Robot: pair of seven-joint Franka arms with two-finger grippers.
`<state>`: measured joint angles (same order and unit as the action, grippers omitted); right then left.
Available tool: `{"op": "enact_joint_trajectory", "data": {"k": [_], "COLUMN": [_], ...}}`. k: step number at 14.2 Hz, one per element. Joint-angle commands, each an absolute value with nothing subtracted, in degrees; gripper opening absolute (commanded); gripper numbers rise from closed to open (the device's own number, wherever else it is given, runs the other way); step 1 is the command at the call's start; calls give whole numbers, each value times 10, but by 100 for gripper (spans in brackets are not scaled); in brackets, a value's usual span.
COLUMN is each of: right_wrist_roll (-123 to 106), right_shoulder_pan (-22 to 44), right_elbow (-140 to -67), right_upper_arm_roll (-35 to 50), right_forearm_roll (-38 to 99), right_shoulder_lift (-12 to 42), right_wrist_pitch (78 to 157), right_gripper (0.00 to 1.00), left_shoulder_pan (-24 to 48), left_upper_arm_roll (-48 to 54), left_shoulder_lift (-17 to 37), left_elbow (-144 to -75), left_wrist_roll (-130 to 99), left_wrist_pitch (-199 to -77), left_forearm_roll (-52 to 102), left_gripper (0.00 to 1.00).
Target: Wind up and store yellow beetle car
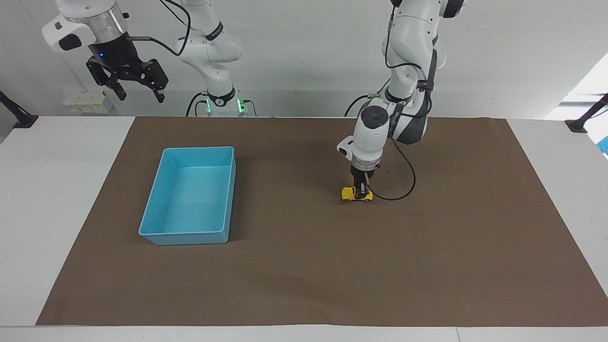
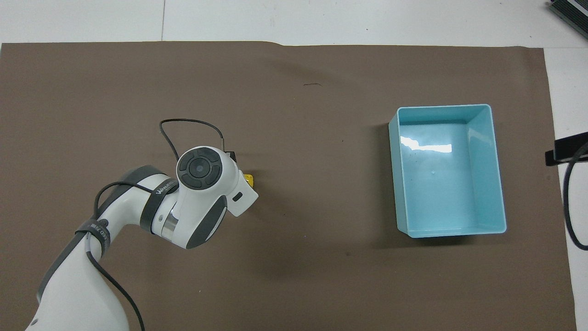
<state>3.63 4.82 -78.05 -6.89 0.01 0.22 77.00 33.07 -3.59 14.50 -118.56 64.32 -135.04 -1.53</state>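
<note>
You see the right gripper (image 1: pixel 137 92) waiting high with its fingers spread wide, holding nothing. Your left gripper (image 1: pixel 364 190) is clamped on the yellow beetle car (image 1: pixel 356 194), down on the brown mat (image 1: pixel 427 247), well apart from the light blue tray (image 1: pixel 190 195).

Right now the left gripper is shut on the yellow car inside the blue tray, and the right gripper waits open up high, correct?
Not quite. The left gripper is shut on the yellow car, but the car sits on the brown mat, apart from the blue tray, toward the left arm's end. The facing view shows it. The right gripper does wait open, up high.
</note>
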Motion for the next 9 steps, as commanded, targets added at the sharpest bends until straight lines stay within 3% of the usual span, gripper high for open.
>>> {"op": "enact_joint_trajectory", "data": {"k": [1, 9], "right_wrist_roll": [37, 36], "right_shoulder_pan": [42, 42], "right_elbow": [-791, -791], "right_upper_arm_roll": [-67, -67], "right_forearm_roll": [11, 11], "right_shoulder_lift": [-8, -8], "right_wrist_pitch": [776, 777], "right_gripper": [100, 100], "left_shoulder_pan": [300, 227], "left_upper_arm_roll": [-35, -35], "left_shoulder_lift": [158, 159], "left_elbow": [-1204, -1209], "left_wrist_roll": [668, 721], "left_wrist_pitch": [-1390, -1387], "left_forearm_roll": [-28, -28], "left_gripper": [0, 0]}}
